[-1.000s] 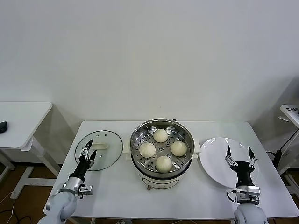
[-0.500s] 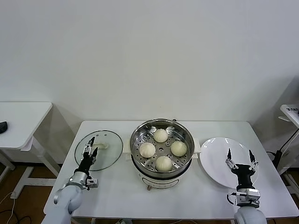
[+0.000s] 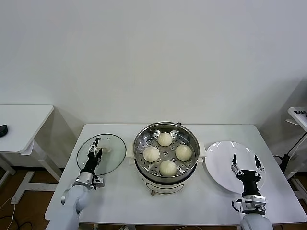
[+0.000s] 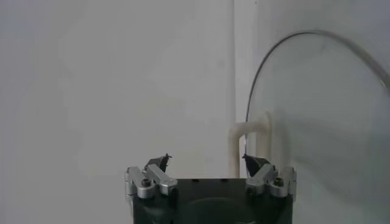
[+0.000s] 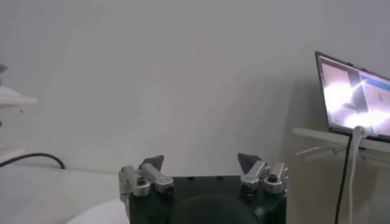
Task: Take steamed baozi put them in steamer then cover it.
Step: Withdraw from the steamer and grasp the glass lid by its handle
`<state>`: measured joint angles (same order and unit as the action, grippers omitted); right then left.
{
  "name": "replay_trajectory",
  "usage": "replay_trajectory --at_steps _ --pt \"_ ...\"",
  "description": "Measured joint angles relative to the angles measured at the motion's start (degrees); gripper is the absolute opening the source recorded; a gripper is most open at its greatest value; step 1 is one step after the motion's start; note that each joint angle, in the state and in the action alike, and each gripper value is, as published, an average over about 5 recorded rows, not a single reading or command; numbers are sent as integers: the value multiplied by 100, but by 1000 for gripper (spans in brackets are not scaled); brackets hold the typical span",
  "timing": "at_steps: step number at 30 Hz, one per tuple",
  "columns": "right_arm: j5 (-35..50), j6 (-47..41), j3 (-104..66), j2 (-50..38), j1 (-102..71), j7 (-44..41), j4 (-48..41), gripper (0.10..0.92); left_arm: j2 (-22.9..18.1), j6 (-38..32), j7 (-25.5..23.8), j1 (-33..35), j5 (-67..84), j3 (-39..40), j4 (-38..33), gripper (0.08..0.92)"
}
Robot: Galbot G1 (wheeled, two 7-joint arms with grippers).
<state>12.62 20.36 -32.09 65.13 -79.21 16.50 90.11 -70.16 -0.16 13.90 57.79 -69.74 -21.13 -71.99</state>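
- The steamed baozi (image 3: 165, 139), four in all, are sitting in the steamer (image 3: 166, 152) at your table's (image 3: 120, 191) centre.
- The cover (image 3: 111, 146) is lying just left of the steamer; your left gripper (image 3: 94, 148) is hovering over it, fingers spread, holding nothing.
- Your right gripper (image 3: 244, 163) is waiting wide open above the white plate (image 3: 220, 163).

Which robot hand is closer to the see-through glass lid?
The left. The left end effector hovers open over the round clear glass lid, near its cream handle. The right end effector is over the flat white plate, across the shiny steel steamer.
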Motion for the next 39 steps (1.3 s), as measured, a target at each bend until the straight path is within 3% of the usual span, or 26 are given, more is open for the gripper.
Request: replay_trajectory --at_steps 24,39 --pt "-85 23 43 64 68 -4 -97 823 -201 71 129 -451 -206 -2 612 805" --pt "-109 26 48 78 81 -5 -104 823 -283 -1 110 -523 -222 -22 781 395"
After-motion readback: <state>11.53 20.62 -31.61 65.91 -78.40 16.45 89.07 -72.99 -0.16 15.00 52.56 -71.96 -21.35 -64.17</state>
